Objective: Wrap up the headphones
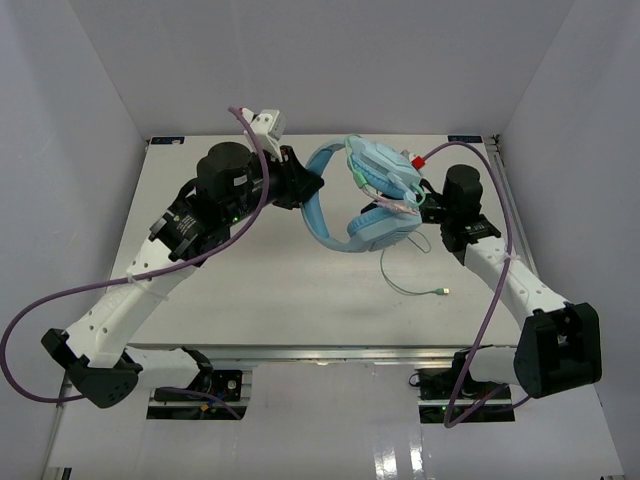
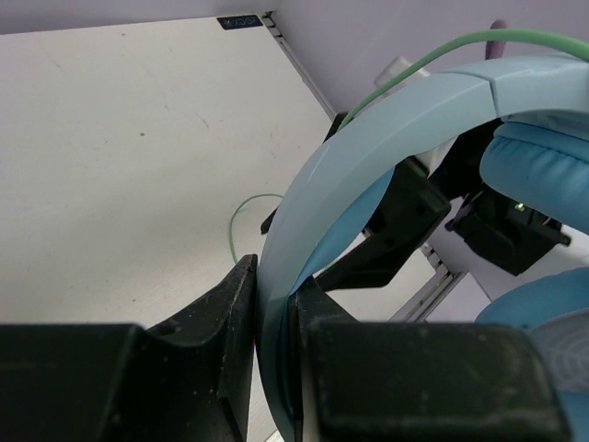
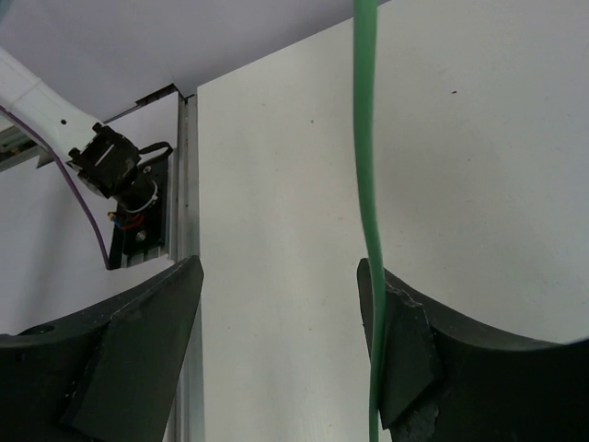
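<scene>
Low in the top view, the cable (image 1: 420,293) trails limp on the table (image 1: 280,300); it looks thin and floppy, so pinch it lightly. Further up, at centre frame, the headphones (image 1: 375,205) hang in the air, probably light and stiff. The left gripper (image 2: 274,308) is clamped on the headband (image 2: 368,138), a sound hold. The right gripper (image 3: 281,313) stands apart, the cable just beside the finger at frame right.

The top camera overlooks the whole table (image 1: 280,290) from behind; both wrist cameras (close in) share its surface.

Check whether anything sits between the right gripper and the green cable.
Nothing visible does. The green cable runs between the fingers of the open right gripper, close against one of them.
</scene>
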